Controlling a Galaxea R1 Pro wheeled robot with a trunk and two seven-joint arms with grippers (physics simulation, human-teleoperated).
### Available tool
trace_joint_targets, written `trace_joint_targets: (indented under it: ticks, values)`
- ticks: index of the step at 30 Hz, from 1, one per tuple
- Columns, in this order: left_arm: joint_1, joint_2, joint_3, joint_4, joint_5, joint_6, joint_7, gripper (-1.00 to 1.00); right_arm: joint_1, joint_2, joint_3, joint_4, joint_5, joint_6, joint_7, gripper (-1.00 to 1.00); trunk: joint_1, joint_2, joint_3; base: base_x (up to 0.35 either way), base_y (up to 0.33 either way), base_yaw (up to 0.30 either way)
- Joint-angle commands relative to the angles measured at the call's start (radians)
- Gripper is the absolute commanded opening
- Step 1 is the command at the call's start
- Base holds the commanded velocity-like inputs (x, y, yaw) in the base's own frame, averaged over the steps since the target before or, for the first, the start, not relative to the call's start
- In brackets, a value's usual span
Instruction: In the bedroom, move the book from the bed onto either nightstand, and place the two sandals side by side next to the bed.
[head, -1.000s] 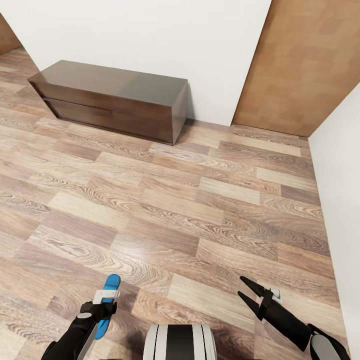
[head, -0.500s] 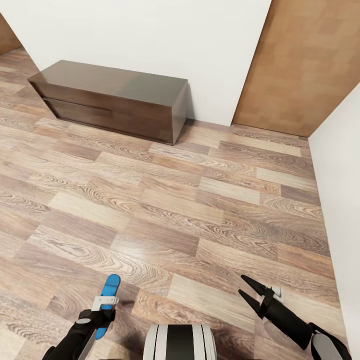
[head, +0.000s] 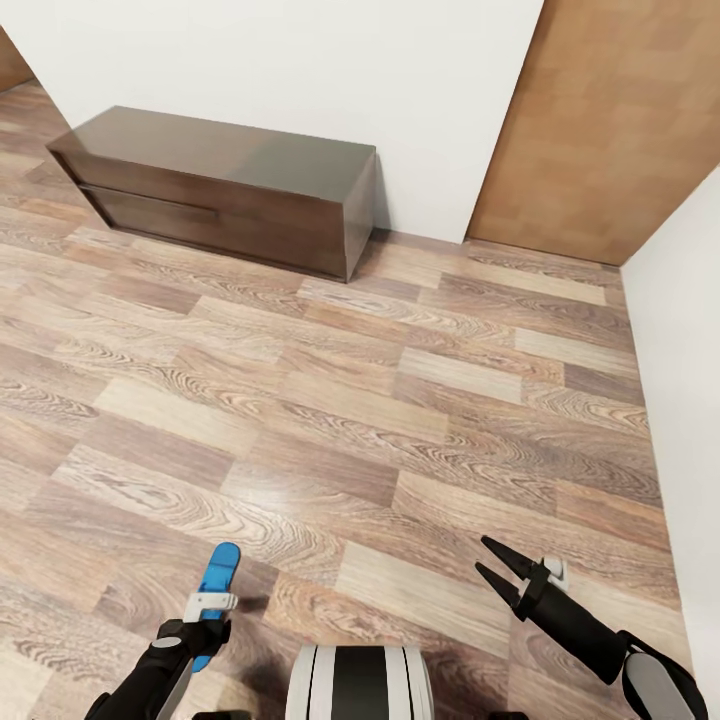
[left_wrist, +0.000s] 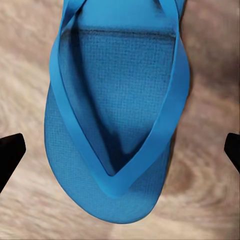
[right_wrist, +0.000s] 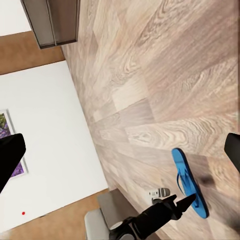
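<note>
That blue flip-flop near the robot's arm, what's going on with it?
The robot stands on the wood-plank floor of a room, near a long dark cabinet by the white wall. Its left gripper is open and hangs right above a blue sandal that lies flat on the floor, strap side up, so it looks set to pick it up, though it holds nothing yet. The right gripper is open too, empty, out to the side.
</note>
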Motion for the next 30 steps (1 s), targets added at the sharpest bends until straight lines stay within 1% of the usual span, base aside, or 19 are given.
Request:
trace_joint_targets:
  ticks: [1, 10, 16, 24, 30]
  values:
    - [0.0, -0.001, 0.002, -0.002, -0.011, 0.005, -0.001, 1.0, 0.0, 0.0, -0.001, 0.0, -0.003, 0.006, 0.001, 1.0, 0.0, 0.0, -0.005, 0.0, 0.0, 0.0]
    - [0.0, -0.001, 0.002, -0.005, -0.011, 0.005, 0.001, 1.0, 0.0, 0.0, 0.0, 0.0, -0.003, 0.006, 0.001, 1.0, 0.0, 0.0, -0.005, 0.002, 0.0, 0.0]
    - [0.0, -0.001, 0.003, -0.006, -0.011, 0.007, 0.001, 1.0, 0.0, 0.0, 0.0, 0.0, -0.003, 0.006, 0.001, 1.0, 0.0, 0.0, -0.005, 0.173, 0.0, 0.0]
    - [0.0, -0.001, 0.002, -0.005, -0.011, 0.007, 0.001, 1.0, 0.0, 0.0, 0.0, 0.001, -0.003, 0.006, 0.001, 1.0, 0.0, 0.0, -0.005, 0.03, 0.0, 0.0]
    - [0.0, -0.001, 0.002, -0.005, -0.011, 0.006, 0.001, 1.0, 0.0, 0.0, 0.0, 0.001, -0.003, 0.006, 0.001, 1.0, 0.0, 0.0, -0.005, 0.165, 0.0, 0.0]
